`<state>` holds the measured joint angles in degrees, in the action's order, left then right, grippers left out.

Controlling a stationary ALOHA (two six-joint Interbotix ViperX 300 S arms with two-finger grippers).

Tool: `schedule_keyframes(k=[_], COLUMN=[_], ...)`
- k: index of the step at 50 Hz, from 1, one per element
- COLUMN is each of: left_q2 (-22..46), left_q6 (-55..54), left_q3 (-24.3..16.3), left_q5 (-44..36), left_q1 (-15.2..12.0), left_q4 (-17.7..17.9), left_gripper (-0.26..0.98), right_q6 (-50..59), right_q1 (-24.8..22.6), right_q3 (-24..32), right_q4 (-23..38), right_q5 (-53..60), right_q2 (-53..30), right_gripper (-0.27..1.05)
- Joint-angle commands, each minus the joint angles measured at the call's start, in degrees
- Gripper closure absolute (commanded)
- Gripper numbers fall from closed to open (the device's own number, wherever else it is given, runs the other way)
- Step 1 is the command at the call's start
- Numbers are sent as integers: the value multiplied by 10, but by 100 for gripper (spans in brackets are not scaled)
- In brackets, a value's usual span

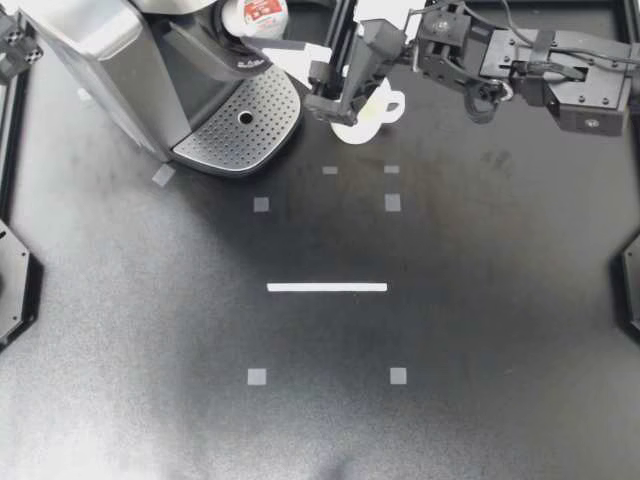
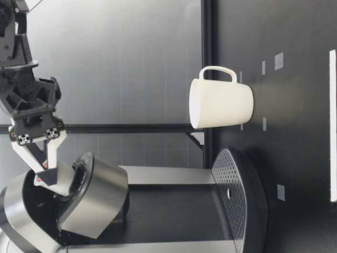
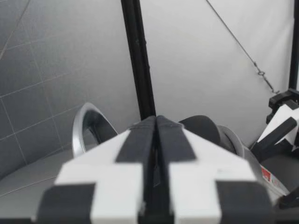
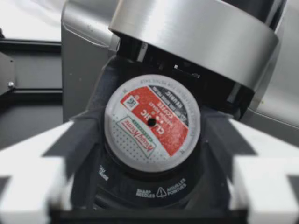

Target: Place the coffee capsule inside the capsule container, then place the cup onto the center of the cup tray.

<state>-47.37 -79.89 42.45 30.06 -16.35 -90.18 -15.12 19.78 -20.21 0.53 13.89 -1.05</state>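
Open around the round, red-and-white-lidded coffee capsule [image 1: 255, 13] in the capsule container [image 4: 140, 184], right gripper [image 1: 268, 28] jaws straddle it; left gripper [image 3: 156, 122] jaws pressed together.

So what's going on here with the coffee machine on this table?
A two-armed robot is loading the coffee machine. My right claw is at the machine's open top, where the coffee capsule sits at the capsule holder under the raised lid. My left claw is shut and holds nothing. The white cup stands on the table beside the machine, not yet on the perforated cup tray.
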Motion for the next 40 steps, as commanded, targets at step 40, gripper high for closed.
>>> schedule_keyframes(k=[40], left_q2=[1], left_q6=[1], left_q3=[-4], left_q5=[12], left_q1=[-1], left_q4=[-4], left_gripper=[67], right_q6=[-18], right_q1=[3], right_q3=[12], right_q4=[-2], right_q5=[23], right_q2=[10], right_gripper=[-3])
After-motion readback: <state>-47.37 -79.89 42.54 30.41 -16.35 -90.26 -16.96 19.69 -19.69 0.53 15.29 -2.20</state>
